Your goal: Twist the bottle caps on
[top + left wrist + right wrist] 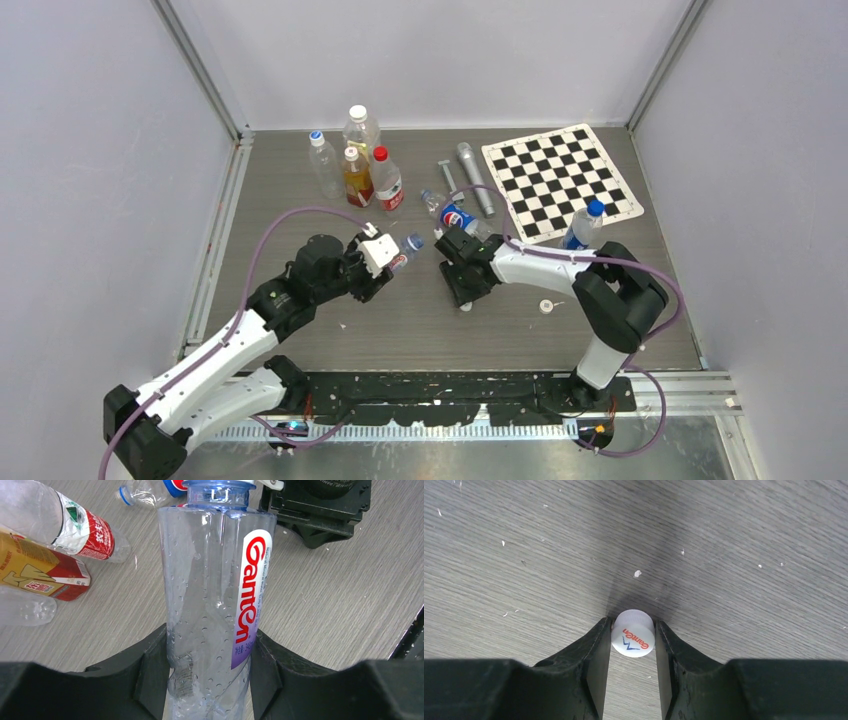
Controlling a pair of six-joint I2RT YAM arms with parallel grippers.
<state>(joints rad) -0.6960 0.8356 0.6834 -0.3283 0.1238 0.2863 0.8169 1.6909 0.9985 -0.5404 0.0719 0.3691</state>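
Left gripper (207, 647): jaws clamped on the lower body of a clear Ganten bottle (210, 575), centre of left wrist frame, neck at top edge. Right gripper (632, 629): fingers open on both sides of a white cap (633, 640), low centre of right wrist frame, close over table (749, 555). Top view: second white cap (546, 306) loose, right of centre; Pepsi bottle (455, 216) lying above the grippers.

In left gripper (207, 655), clear Ganten bottle (215, 605). Between right gripper's open fingers, 1 white Ganten cap (633, 640), logo facing out. On its side on table (400, 325), Pepsi bottle (455, 215).
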